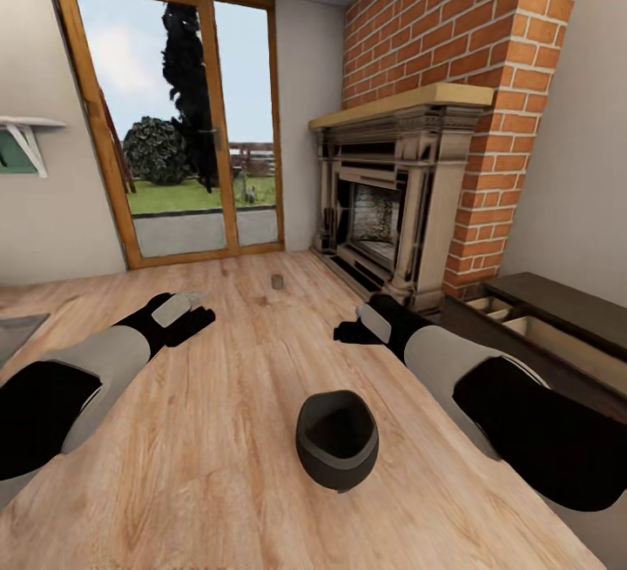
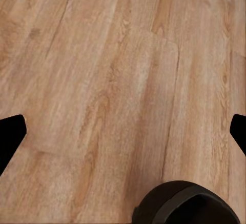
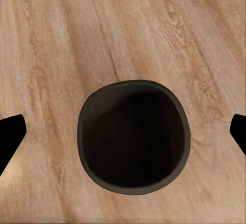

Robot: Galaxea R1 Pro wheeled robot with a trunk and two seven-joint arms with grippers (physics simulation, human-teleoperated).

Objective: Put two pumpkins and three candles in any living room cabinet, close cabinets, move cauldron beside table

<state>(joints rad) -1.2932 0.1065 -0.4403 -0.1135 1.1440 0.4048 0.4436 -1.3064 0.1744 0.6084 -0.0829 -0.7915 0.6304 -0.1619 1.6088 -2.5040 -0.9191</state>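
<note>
The black cauldron (image 1: pixel 337 439) stands upright on the wood floor just in front of me, between my two arms. My right gripper (image 1: pixel 348 331) hovers over it, open, and the cauldron's wide mouth (image 3: pixel 133 137) lies between the spread fingertips (image 3: pixel 11 131). My left gripper (image 1: pixel 197 312) is open above bare floor, with the cauldron's rim (image 2: pixel 187 203) at the edge of its view. A small grey-tan candle (image 1: pixel 277 281) sits on the floor farther ahead. The dark-brown cabinet (image 1: pixel 566 300) is at the right, its drawer open on pale compartments (image 1: pixel 514 319). The pumpkins are out of view.
A brick fireplace (image 1: pixel 392 204) rises ahead on the right, beside the cabinet. Glass patio doors (image 1: pixel 187 117) fill the far wall. A grey flat corner (image 1: pixel 17 331) juts in at the left edge; I cannot tell whether it is the table. A white shelf (image 1: pixel 26 130) hangs on the left wall.
</note>
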